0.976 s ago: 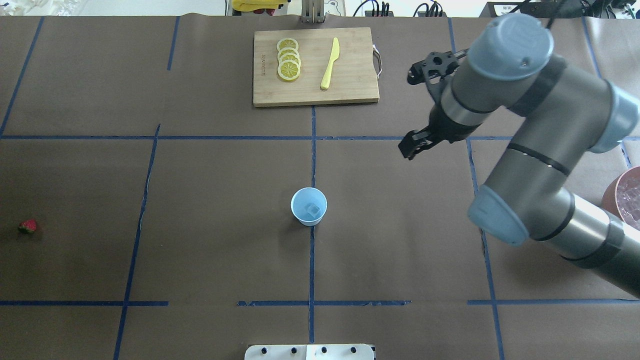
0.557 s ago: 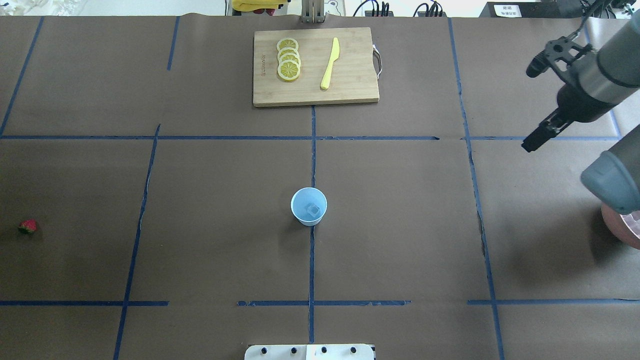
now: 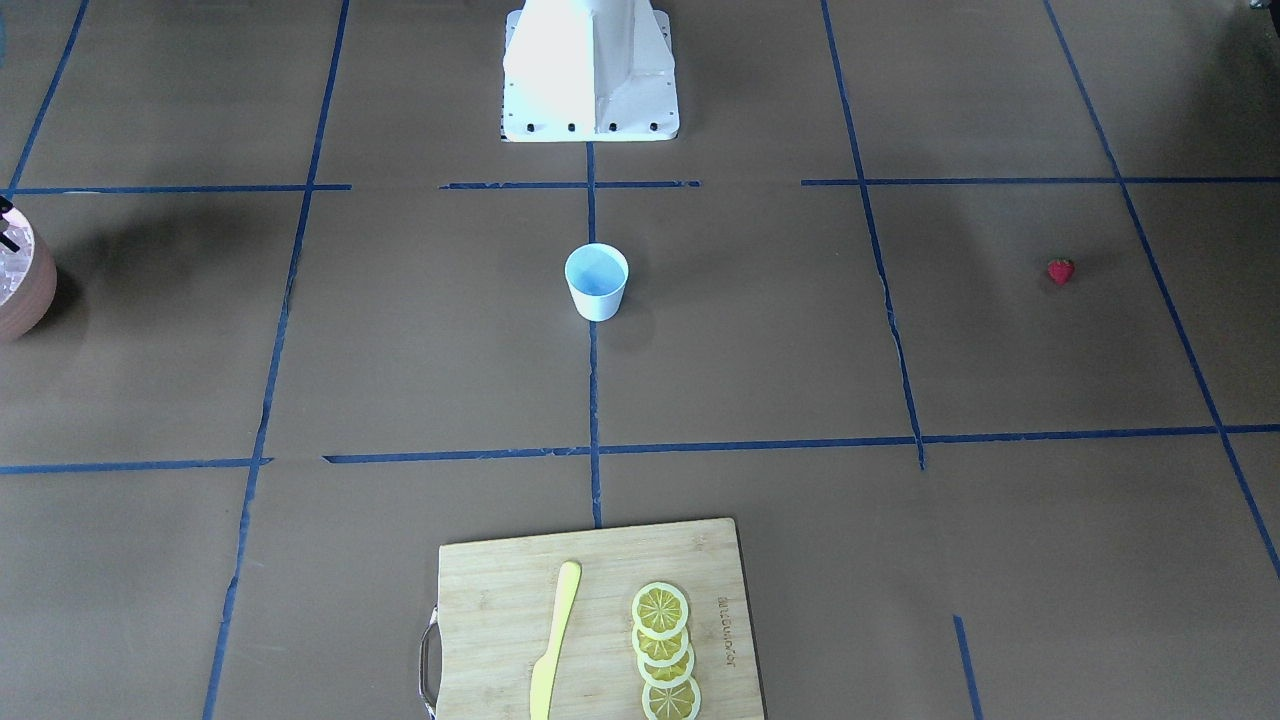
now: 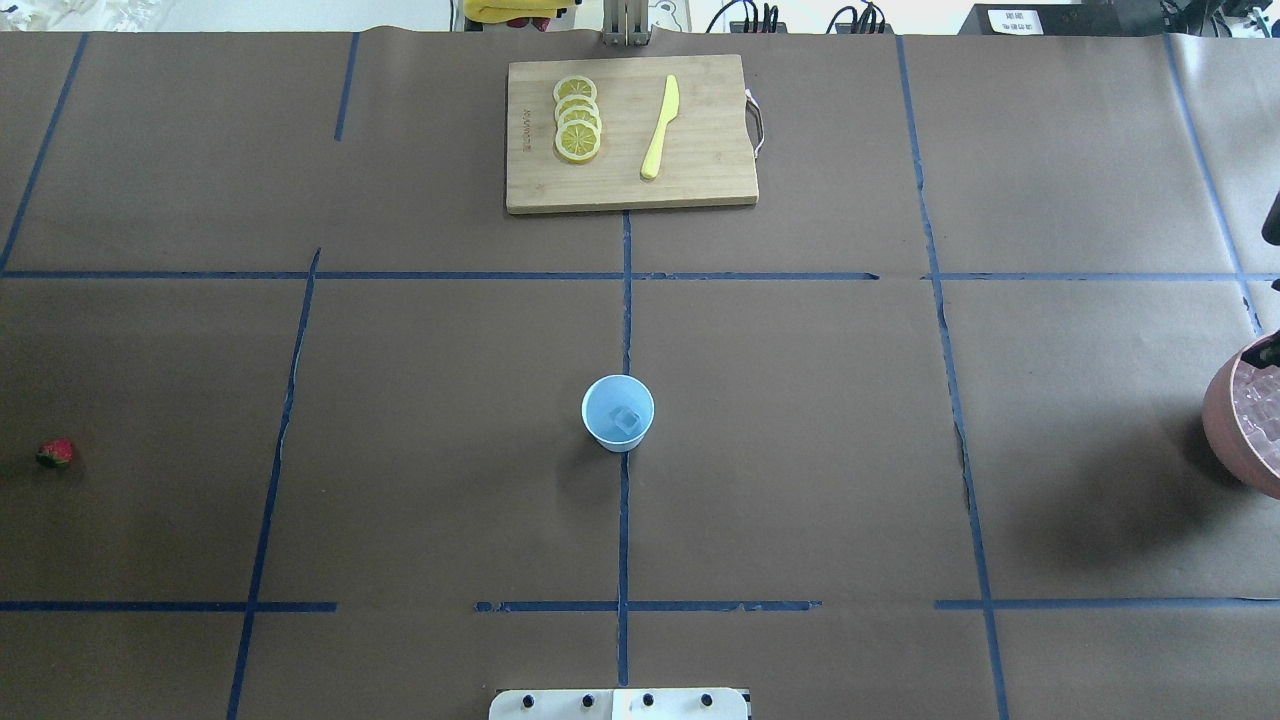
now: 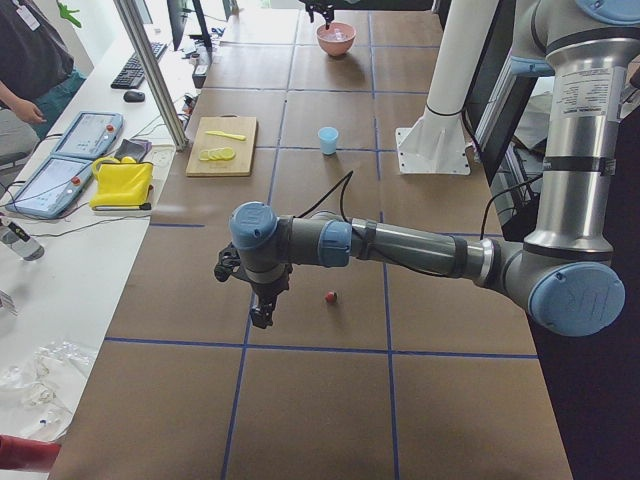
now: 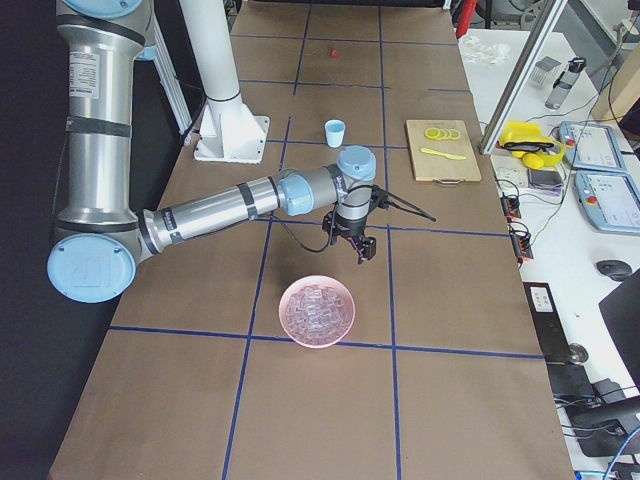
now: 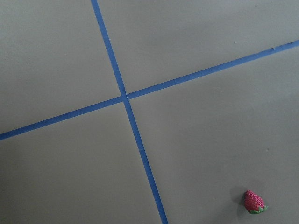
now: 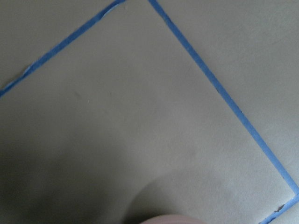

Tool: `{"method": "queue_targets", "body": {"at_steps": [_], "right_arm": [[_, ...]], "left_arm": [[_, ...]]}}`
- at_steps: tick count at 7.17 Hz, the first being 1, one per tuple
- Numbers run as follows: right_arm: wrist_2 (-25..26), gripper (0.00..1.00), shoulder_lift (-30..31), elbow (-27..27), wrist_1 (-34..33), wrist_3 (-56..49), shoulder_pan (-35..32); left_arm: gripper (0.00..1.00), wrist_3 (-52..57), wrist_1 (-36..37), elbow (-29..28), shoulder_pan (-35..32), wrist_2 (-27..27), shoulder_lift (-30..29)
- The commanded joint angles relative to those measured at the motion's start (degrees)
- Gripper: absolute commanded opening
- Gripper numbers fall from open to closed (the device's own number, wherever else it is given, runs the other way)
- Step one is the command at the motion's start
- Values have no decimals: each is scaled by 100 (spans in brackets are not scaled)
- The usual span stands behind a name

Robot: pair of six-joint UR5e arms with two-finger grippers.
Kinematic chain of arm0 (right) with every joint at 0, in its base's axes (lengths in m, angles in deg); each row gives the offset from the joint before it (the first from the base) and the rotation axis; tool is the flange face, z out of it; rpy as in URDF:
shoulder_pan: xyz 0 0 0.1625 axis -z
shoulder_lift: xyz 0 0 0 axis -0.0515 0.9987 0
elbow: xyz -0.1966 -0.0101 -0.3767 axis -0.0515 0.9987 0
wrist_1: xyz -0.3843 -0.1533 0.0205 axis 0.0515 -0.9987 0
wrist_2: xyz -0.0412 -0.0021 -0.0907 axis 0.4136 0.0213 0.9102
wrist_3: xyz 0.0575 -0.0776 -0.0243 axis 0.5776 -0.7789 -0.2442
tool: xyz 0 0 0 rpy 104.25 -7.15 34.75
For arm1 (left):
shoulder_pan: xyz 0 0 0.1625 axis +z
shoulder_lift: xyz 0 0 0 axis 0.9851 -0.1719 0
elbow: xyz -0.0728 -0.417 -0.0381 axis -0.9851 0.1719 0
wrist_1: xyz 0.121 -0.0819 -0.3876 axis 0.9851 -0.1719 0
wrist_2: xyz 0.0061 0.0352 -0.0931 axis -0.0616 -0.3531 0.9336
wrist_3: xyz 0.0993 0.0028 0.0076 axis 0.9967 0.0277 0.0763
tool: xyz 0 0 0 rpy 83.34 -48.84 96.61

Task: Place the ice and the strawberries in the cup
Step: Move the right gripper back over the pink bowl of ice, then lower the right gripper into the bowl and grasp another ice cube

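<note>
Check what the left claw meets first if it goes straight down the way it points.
Probably bare table. The left claw points down, and the strawberry lies off to one side. Depth is unclear.

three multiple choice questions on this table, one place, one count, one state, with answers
1. The cup is: A tipped over; B upright with an ice cube inside; C upside down.
2. Lemon slices on the cutting board: A two; B six; C four.
3. The strawberry lies: A on the table, far to the robot's left; B in the cup; C on the cutting board.
Answers: B, a cube shows in its open mouth; C, four overlapping rounds; A, it sits alone on bare table.
</note>
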Motion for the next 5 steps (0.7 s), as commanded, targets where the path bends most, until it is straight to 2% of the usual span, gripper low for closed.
{"method": "queue_targets", "body": {"at_steps": [1,2,4,5], "right_arm": [[-28,99,487,40,104,-1150,-140],[-10,99,627,58,147,-1231,-140],[-19,98,865,582,1196,-1153,-140],[-10,98,892,707,1420,-1153,-131]], "left_arm": [[100,0,0,0,0,0,0],[100,0,0,0,0,0,0],[100,-9,9,0,0,0,0],[100,0,0,0,0,0,0]]}}
